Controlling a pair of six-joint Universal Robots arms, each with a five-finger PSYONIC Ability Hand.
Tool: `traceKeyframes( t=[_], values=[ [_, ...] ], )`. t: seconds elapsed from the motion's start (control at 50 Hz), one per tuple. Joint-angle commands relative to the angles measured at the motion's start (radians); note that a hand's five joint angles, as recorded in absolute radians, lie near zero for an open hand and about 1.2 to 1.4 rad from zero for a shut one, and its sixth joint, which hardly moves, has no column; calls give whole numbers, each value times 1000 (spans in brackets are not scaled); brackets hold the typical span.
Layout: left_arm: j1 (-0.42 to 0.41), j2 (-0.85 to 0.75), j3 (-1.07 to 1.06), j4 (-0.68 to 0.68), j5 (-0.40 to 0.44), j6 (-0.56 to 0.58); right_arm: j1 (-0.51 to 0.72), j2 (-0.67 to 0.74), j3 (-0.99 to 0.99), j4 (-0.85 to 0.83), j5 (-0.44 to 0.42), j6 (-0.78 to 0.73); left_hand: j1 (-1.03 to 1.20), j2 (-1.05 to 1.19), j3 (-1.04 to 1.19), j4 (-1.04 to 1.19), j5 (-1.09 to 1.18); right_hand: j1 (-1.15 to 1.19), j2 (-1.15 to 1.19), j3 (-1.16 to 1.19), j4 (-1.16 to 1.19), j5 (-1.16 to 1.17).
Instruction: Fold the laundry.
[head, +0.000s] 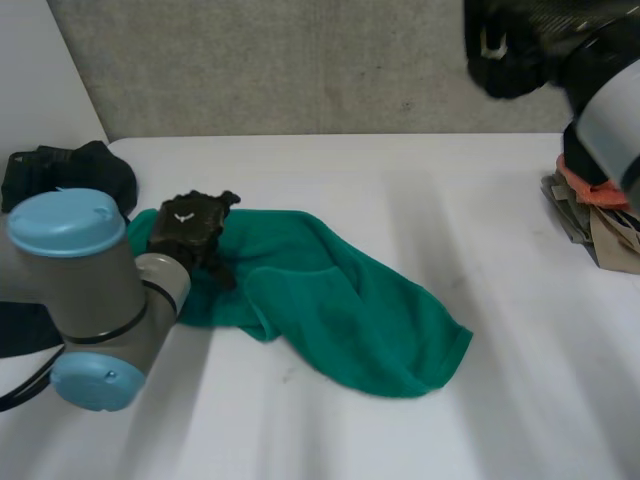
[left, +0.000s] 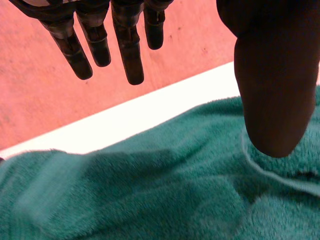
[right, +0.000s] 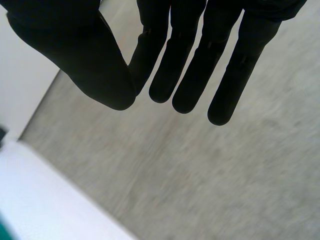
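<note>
Green towel (head: 340, 310): lying rumpled on the white table (head: 430, 180), more on the robot's left side, with its left end bunched up under the left hand
Left hand (head: 190, 225): sits over that bunched end, honestly can't tell if the palm actually touches it
Left fingers (left: 127, 50): straight and spread apart, pointing out past the towel's far edge. The thumb (left: 272, 90) is well off to the side above the terry, and nothing is pinched or held
Right hand (head: 505, 50): up in the air at the far right, well apart from the towel
Right fingers (right: 190, 65): straight, side by side, thumb a little apart, holding nothing
Black cloth (head: 60, 172): heaped at the table's left edge, near the towel
Cloth pile (head: 600, 220): stacked at the table's right edge, with orange and beige bits showing
</note>
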Motion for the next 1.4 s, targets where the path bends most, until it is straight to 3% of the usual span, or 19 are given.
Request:
traceKeyframes(
  t=[0.02, 0.06, 0.1, 0.2, 0.36, 0.5, 0.66, 0.7, 0.72, 0.74, 0.76, 0.86, 1.04, 1.2, 1.4],
  values=[
    [45, 141, -65, -7, 4, 2, 40, 242, -232, 326, -122, -36, -27, -363, -45, -37, -50, -14, -58, -64, -73, -35],
    [79, 194, -89, -7, 18, 5, 68, 335, -307, 419, -180, -30, -27, -363, -45, -37, -50, -433, -477, -483, -492, -453],
    [111, 239, -115, -7, 36, 5, 101, 421, -367, 450, -221, -16, -27, -363, -45, -37, -50, -642, -686, -693, -702, -663],
    [181, 313, -169, -7, 82, 5, 161, 559, -432, 392, -237, 54, -27, -363, -45, -37, -50, -643, -687, -693, -703, -664],
    [269, 399, -252, -21, 154, 0, 264, 785, -485, 191, -185, 120, -27, -363, -45, -37, -50, -679, -722, -729, -738, -699],
    [297, 439, -292, -38, 162, -4, 301, 944, -570, 162, -122, 125, -27, -363, -45, -37, -50, -664, -708, -714, -723, -684],
    [313, 491, -321, -50, 167, -6, 315, 1035, -596, 153, -96, 121, -27, -363, -45, -37, -50, -661, -705, -711, -720, -681],
    [318, 494, -324, -50, 170, -6, 318, 1040, -597, 148, -88, 117, -27, -363, -45, -37, -50, -562, -606, -612, -621, -582],
    [321, 496, -326, -50, 171, -6, 320, 1040, -596, 142, -85, 116, -27, -363, -45, -37, -50, -407, -451, -457, -466, -428],
    [324, 496, -327, -50, 173, -6, 323, 1035, -597, 133, -79, 110, -27, -363, -45, -37, -50, 77, 33, 27, 18, 56],
    [326, 494, -327, -50, 174, -6, 323, 1028, -596, 130, -76, 108, -27, -363, -45, -37, -50, 257, 213, 206, 197, 236],
    [344, 484, -330, -46, 173, -6, 324, 911, -553, 105, -64, 75, -27, -363, -45, -37, -50, 258, 215, 208, 199, 238],
    [413, 404, -330, -78, 182, -1, 313, 566, -323, -16, -25, -155, -27, -363, -45, -37, -50, 258, 215, 208, 199, 238],
    [441, 402, -398, -179, 228, 2, 330, 422, -228, -25, 67, -321, -27, -363, -45, -37, -50, 258, 215, 208, 199, 238],
    [445, 376, -458, -132, 276, -1, 375, 291, -205, -39, 65, -349, -27, -363, -45, -37, -50, 258, 215, 208, 199, 238]
  ],
)
